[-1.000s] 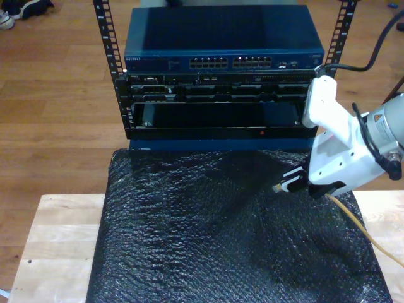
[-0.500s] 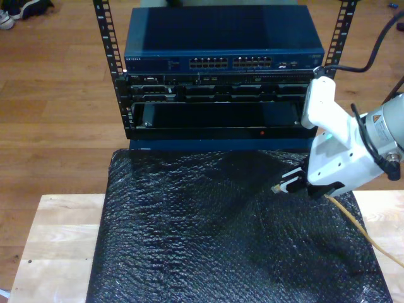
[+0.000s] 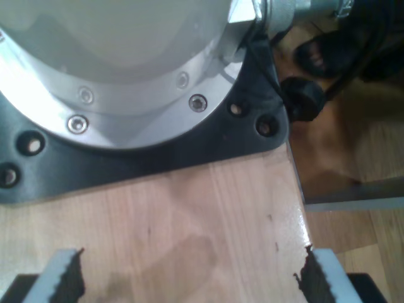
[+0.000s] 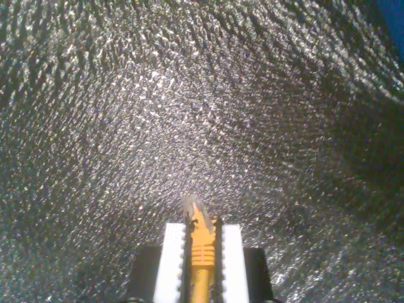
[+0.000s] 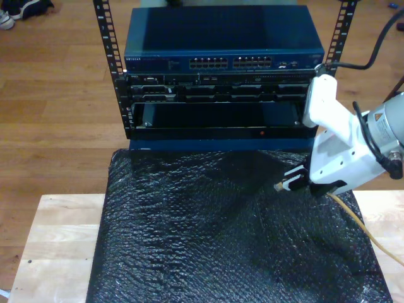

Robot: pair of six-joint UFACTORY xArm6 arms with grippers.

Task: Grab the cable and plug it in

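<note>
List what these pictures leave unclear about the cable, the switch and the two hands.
- Cable: its far end runs off the exterior view's right edge.
- Plug: latch detail too small and blurred, second wrist view.
- Switch ports: too small to tell free from occupied.
- My first hand: body cut off by the frame edge.
- My second hand: black parts hard to make out against the black sheet.

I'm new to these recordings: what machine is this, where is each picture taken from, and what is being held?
These are two robot arms with grippers. The exterior view looks down on a wooden table covered by a black bubble-wrap sheet, facing a rack holding a blue network switch. At that view's right, my second gripper pinches a thin yellow-orange cable just behind its small clear plug; the second wrist view looks along that gripper. The first wrist view shows my first gripper open over bare wood beside a round metal arm base.
</note>
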